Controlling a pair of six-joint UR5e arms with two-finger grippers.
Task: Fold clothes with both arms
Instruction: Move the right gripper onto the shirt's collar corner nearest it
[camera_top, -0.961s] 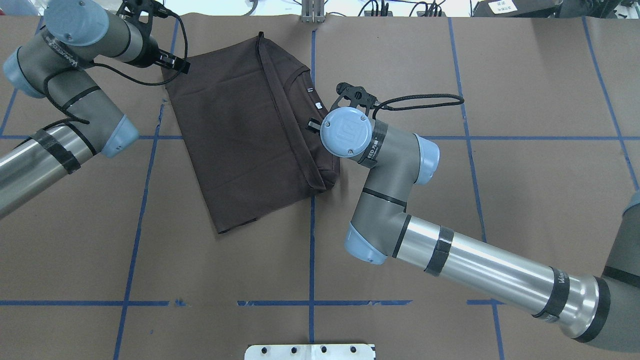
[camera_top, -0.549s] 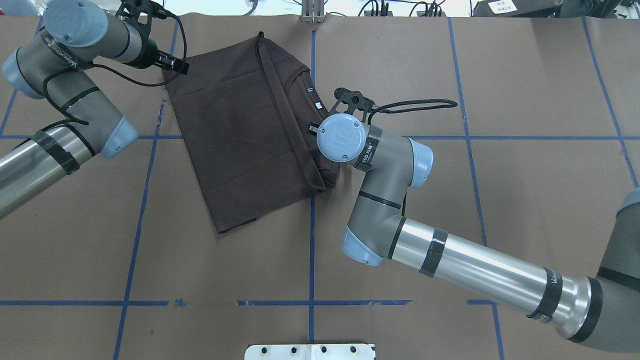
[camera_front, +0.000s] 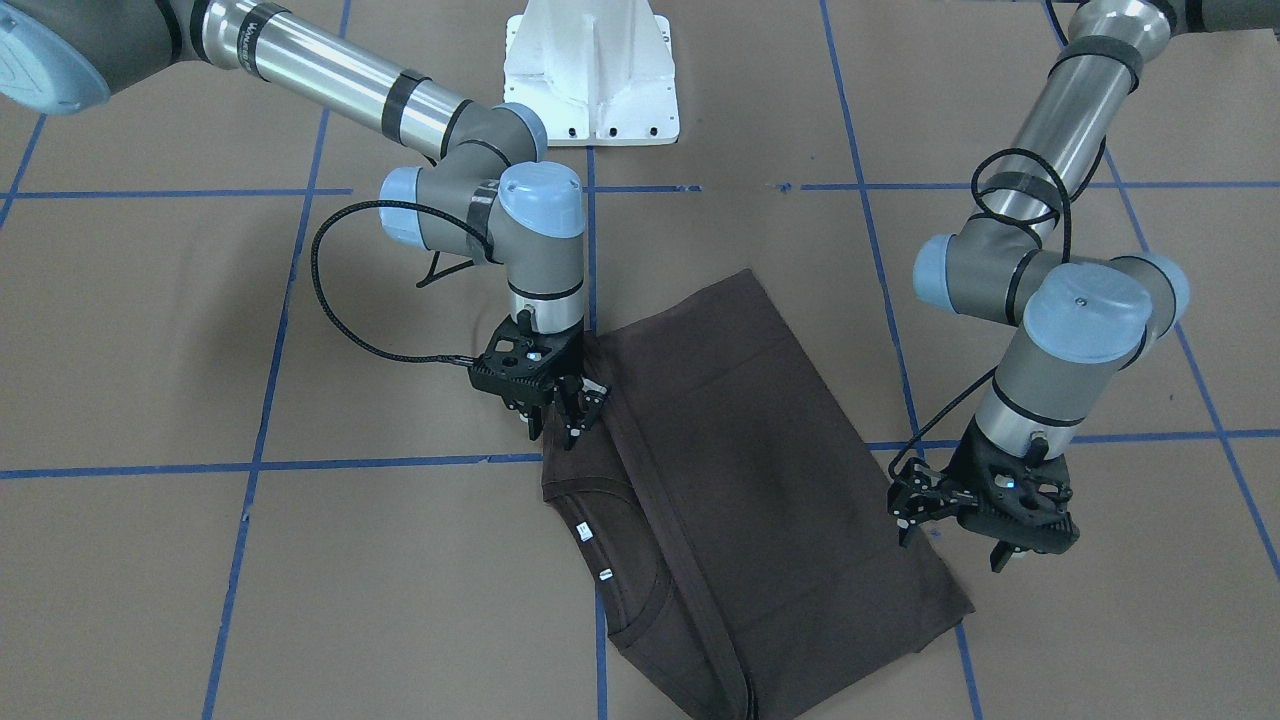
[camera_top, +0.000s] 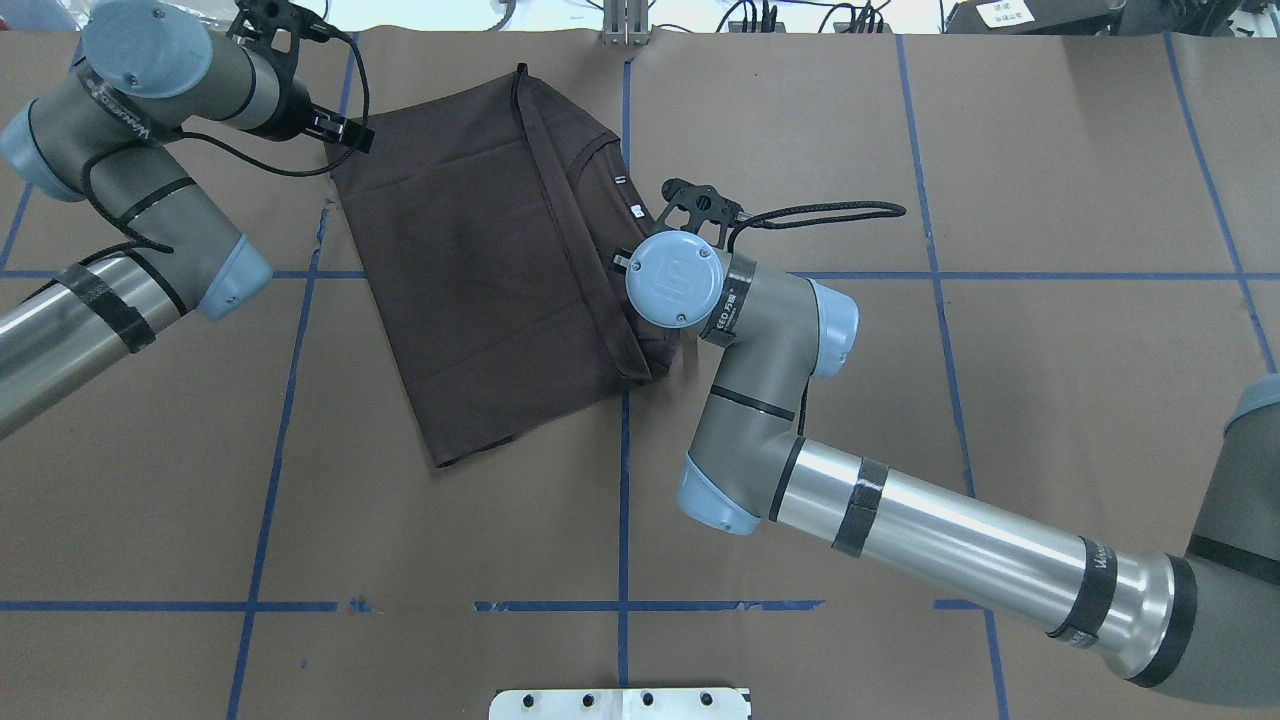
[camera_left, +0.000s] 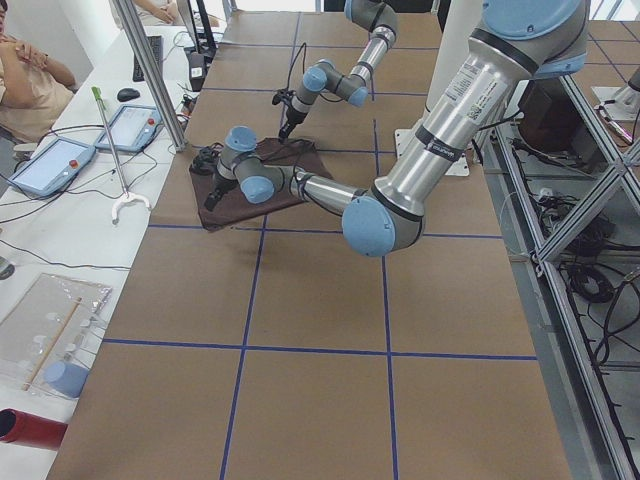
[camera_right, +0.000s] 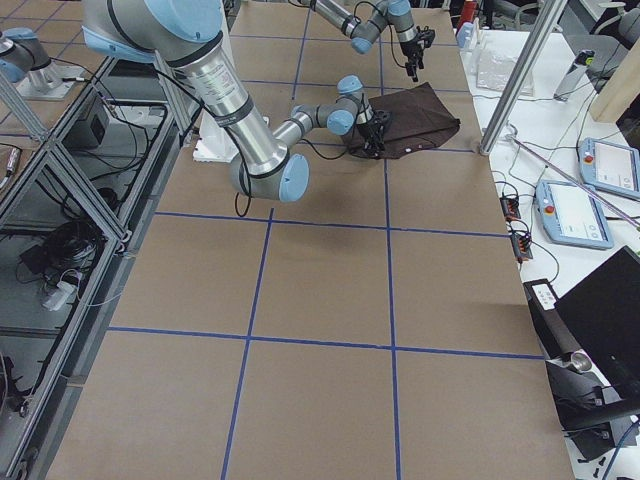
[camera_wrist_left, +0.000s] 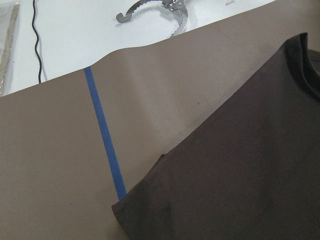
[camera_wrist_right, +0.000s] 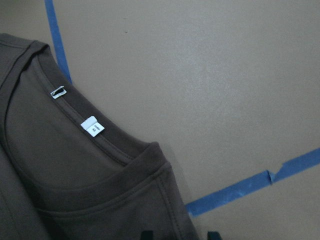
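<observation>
The dark brown T-shirt (camera_top: 480, 260) lies folded on the brown table, its collar and white labels (camera_wrist_right: 91, 126) at its right edge. My right gripper (camera_front: 565, 420) hangs open just above the shirt's edge beside the collar. In the right wrist view its fingertips (camera_wrist_right: 146, 235) stand apart, one over the cloth and one over the table. My left gripper (camera_front: 960, 530) hovers open and empty at the shirt's far left corner (camera_wrist_left: 120, 207). It also shows in the overhead view (camera_top: 345, 135). The shirt shows small in both side views (camera_left: 250, 190) (camera_right: 415, 120).
Blue tape lines (camera_top: 624, 480) cross the table. The white pedestal (camera_front: 590, 70) stands at the robot's side. Beyond the far table edge a white bench holds a metal tool (camera_wrist_left: 155, 10), tablets (camera_left: 50, 165) and cables. A metal post (camera_left: 150, 75) stands there.
My right wrist has lowered a little, still over the shirt's collar edge. My left gripper has moved slightly outward at the shirt's corner. The shirt has not moved.
</observation>
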